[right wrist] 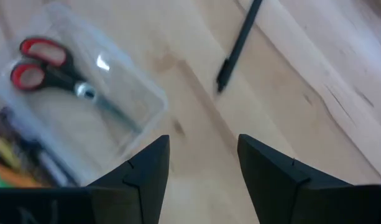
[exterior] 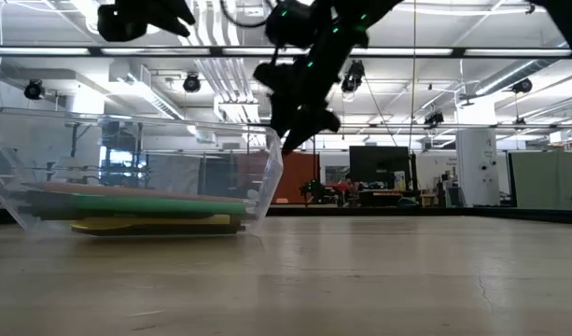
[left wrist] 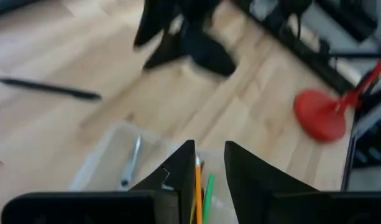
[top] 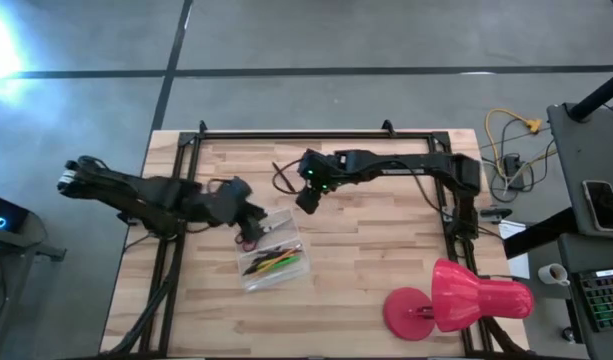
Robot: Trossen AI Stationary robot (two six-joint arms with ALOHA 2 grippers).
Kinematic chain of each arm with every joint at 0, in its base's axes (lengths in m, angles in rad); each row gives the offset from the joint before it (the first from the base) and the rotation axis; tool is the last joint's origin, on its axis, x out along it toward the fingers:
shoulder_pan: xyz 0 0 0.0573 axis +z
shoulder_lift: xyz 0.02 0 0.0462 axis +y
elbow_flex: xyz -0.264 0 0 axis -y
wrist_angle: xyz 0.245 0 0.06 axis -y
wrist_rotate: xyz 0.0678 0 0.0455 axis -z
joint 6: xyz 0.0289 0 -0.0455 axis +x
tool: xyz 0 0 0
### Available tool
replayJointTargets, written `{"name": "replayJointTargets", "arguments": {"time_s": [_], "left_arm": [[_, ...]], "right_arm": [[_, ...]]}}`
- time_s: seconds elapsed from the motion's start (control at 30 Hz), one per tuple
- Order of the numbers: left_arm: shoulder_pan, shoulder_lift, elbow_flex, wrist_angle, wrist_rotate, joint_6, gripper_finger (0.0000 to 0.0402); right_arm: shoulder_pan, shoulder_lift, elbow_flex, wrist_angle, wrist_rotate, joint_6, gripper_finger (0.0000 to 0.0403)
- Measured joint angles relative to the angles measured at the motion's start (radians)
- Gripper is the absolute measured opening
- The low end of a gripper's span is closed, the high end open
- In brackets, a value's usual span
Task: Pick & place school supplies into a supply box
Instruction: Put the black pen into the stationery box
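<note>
The clear supply box [top: 273, 258] rests on its base on the wood table. Inside lie the red-handled scissors [right wrist: 53, 68] at one end and green, yellow and orange pens [top: 274, 262] at the other. In the low view the green pen [exterior: 136, 203] lies on a yellow one [exterior: 155, 224]. A black pen [right wrist: 240, 43] lies flat on the table outside the box, also in the left wrist view [left wrist: 50, 88]. My left gripper [left wrist: 209, 168] hovers open over the box's scissors end [top: 248, 225]. My right gripper [top: 308, 198] hangs open above the table beside the box [right wrist: 202, 155], near the black pen.
A big pink-red lamp [top: 461, 298] lies on the table's near right part, also in the left wrist view [left wrist: 321, 115]. A black frame [top: 286, 133] runs along the table's far and side edges. Bare wood lies between the box and the lamp.
</note>
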Motion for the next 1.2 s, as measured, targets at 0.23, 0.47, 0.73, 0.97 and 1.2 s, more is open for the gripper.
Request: {"name": "replayJointTargets", "arguments": {"time_s": [0.23, 0.47, 0.73, 0.97, 1.2], "left_arm": [[-0.002, -0.066, 0.000, 0.004, -0.057, -0.016, 0.0071], [-0.002, -0.040, -0.001, 0.004, -0.056, -0.039, 0.0071], [-0.002, -0.017, -0.001, 0.004, -0.054, -0.045, 0.0071], [-0.002, -0.016, -0.001, 0.003, -0.054, -0.045, 0.0071], [-0.002, -0.016, -0.001, 0.003, -0.054, -0.044, 0.0071]], "right_arm": [[-0.040, 0.239, 0.232, -0.002, 0.000, 0.000, 0.0182], [-0.056, 0.461, 0.530, -0.203, 0.180, -0.006, 0.0167], [-0.072, 0.605, 0.733, -0.284, 0.128, -0.017, 0.0136], [-0.099, 0.639, 0.753, -0.317, 0.139, -0.007, 0.0098], [-0.096, 0.640, 0.754, -0.349, 0.115, -0.018, 0.0058]]}}
